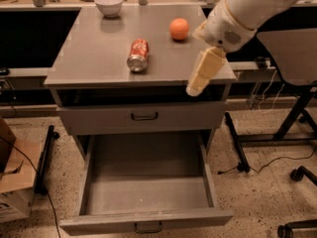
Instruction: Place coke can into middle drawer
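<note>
The coke can [138, 55] lies on its side on the grey cabinet top [94, 48], near the middle, its silver end facing the front. The middle drawer [148, 195] is pulled out wide below, its tray bare, with a dark bar handle on its front [147, 227]. My gripper [191, 89] hangs from the white arm [242, 11] over the top's front right corner, pointing down and to the left. It is to the right of the can and apart from it, holding nothing I can see.
An orange [179, 29] sits at the back right of the top, a white bowl [108, 5] at the back left. The upper drawer front [143, 117] is shut. A cardboard box [12, 182] stands at left, and table legs and cables [277, 133] at right.
</note>
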Motion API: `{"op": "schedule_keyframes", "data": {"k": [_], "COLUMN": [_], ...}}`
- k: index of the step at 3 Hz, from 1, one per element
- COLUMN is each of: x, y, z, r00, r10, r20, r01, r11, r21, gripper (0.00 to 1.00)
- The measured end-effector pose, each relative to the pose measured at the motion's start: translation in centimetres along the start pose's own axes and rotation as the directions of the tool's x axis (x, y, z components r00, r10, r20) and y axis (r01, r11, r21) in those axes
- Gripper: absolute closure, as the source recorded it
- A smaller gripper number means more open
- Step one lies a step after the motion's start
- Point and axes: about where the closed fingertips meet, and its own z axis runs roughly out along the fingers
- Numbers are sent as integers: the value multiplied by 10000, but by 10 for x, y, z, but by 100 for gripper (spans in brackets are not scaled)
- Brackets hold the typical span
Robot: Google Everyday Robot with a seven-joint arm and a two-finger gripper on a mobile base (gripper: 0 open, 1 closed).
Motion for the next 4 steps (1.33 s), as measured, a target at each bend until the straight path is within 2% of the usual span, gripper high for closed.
{"op": "schedule_keyframes", "data": {"k": [1,2,3,4], "x": [-19,-19,-17,-30], "y": [-30,-35,-35,-43], "z": [28,35,48,86], "r00": [9940,9917,9862,9537], "r10": [358,533,1045,2062], "r20": [1035,1171,1281,2189], "r01": [-317,-479,-969,-1880], "r11": [9987,9977,9932,9770], "r21": [-410,-485,-641,-1008], "gripper": [0,0,0,0]}}
